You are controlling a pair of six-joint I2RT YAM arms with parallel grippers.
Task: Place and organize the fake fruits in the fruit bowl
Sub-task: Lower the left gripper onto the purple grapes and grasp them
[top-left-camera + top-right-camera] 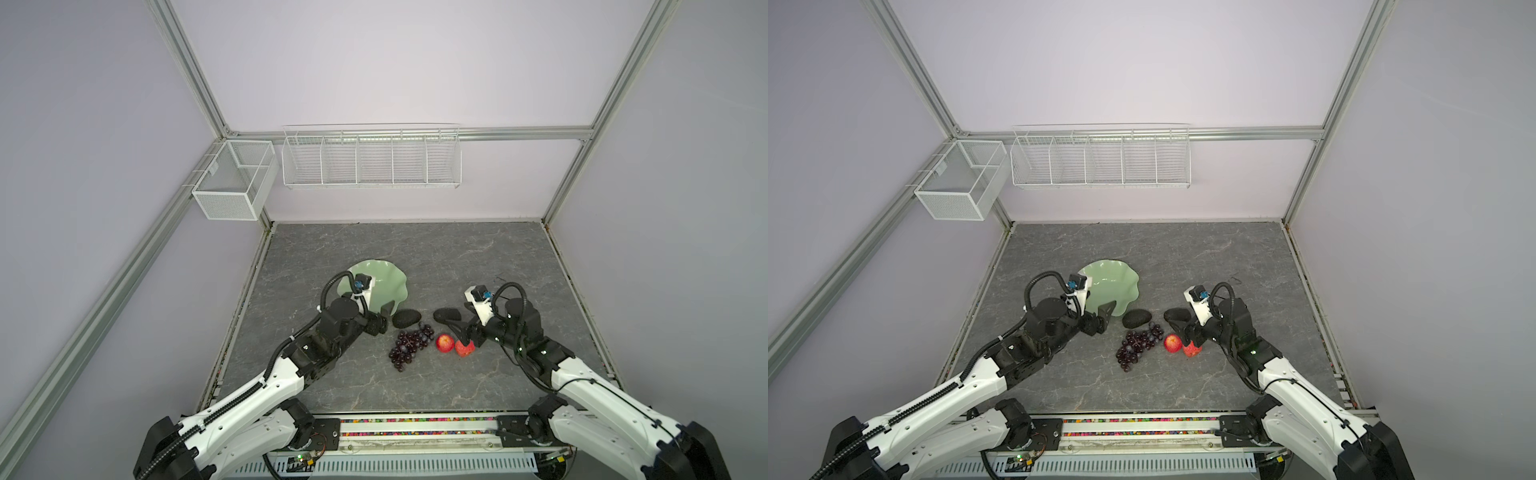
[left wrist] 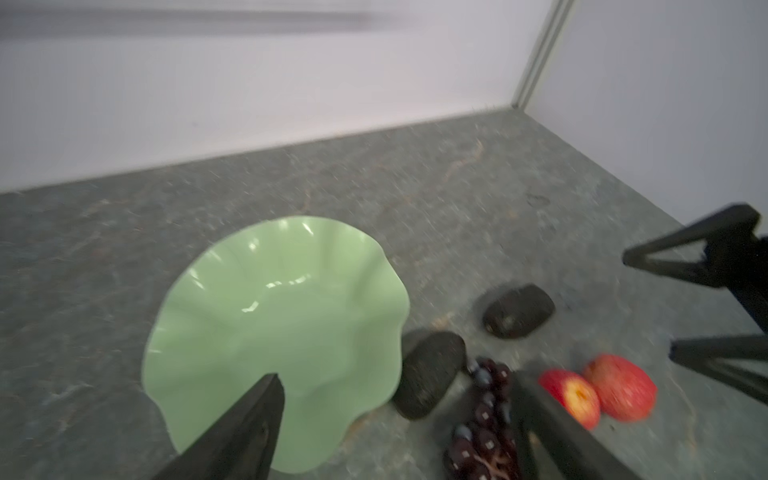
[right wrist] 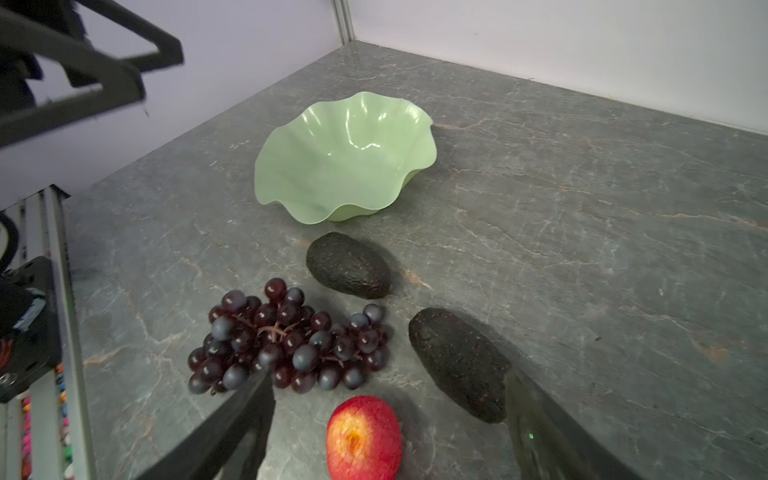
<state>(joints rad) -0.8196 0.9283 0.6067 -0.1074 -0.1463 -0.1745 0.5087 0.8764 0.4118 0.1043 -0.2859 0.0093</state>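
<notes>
— Where is the bowl (image 1: 388, 280)?
— It stands upright on the grey table (image 1: 415, 249), left of centre.

— And the fruit?
— All five pieces lie on the table, outside the bowl. The left avocado (image 1: 405, 319) is just beside the bowl's near rim. The right avocado (image 1: 446, 314) lies further right, apart from its twin. The grapes (image 1: 409, 345) sprawl close in front of the left avocado. The left apple (image 1: 444, 343) and right apple (image 1: 464, 349) sit side by side to the right of the grapes, touching or nearly so.

— What of the left gripper (image 1: 385, 319)?
— It hovers over the bowl's near rim, next to the left avocado. Its jaws are well apart and nothing is held.

— And the right gripper (image 3: 388, 378)?
— It hangs over the apples with its jaws spread wide. The right wrist view shows the left apple lying on the table, seen between the fingers and ungripped. In both top views the right apple is partly hidden under the gripper. No finger touches it.
</notes>
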